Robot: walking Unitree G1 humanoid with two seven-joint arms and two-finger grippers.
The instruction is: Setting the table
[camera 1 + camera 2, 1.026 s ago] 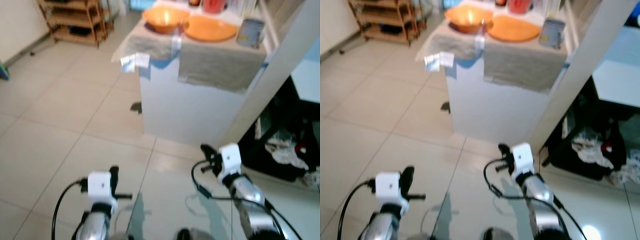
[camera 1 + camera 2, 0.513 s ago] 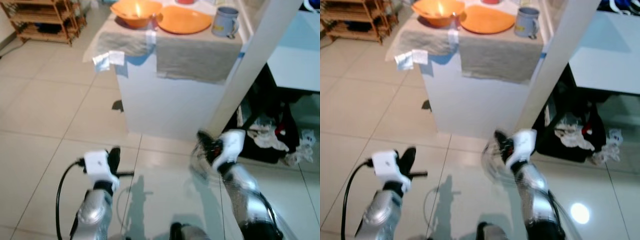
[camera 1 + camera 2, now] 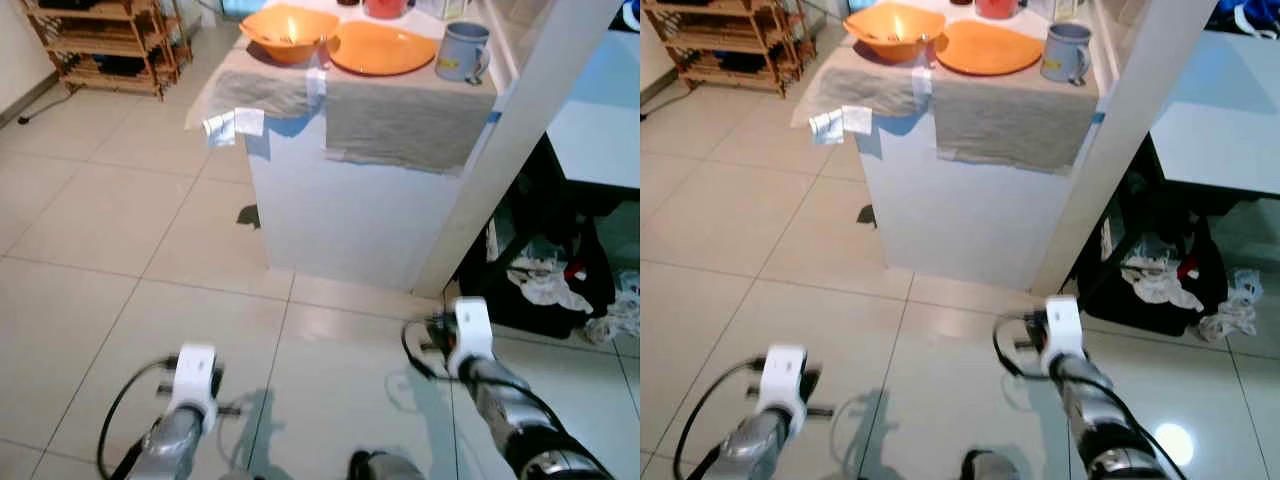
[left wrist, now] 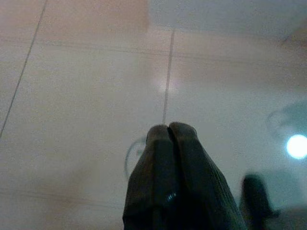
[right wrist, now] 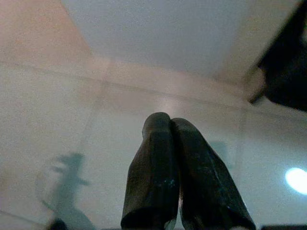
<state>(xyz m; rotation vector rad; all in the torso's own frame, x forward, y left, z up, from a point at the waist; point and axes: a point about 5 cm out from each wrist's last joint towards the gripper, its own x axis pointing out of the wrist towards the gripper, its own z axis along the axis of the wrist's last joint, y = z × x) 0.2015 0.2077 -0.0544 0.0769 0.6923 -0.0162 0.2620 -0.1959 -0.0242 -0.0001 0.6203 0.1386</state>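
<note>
Against the frames from a second earlier, the head camera had swung and the white counter sat slightly farther off; both arms had dropped lower, so the approach looked unfinished and no dish was in hand. The left gripper (image 4: 171, 130) and right gripper (image 5: 165, 120) hung over bare tile, fingers pressed shut on nothing. The orange bowl (image 3: 289, 32), orange plate (image 3: 380, 48) and grey mug (image 3: 461, 52) stood on the towel-draped counter (image 3: 350, 215); open floor lay left, a white post (image 3: 505, 160) and dark clutter crowded the right.
</note>
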